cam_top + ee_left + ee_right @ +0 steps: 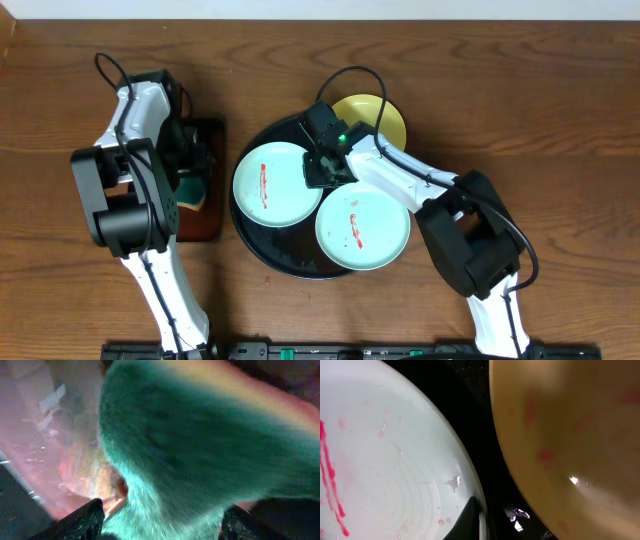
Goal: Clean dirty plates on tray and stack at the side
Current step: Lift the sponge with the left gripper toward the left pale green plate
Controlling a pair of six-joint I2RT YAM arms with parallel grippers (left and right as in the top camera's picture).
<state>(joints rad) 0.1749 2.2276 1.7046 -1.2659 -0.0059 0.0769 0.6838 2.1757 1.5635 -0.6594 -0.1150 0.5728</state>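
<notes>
Two blue-green plates (270, 185), one yellow plate (388, 115); one round black tray (262, 242), one green sponge (200, 450)

Overhead straight down over table (500, 60); wrist views close-up, right one sharing tray (262, 243).

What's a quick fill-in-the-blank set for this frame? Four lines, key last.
1. The round black tray carries ___ blue-green plates, one left, one right.
2. The third plate, just past the right gripper, is pale ___.
3. The sauce smears on the plates are ___.
4. The left gripper is at a ___ sponge.
Missing words: two; yellow; red; green.
</notes>
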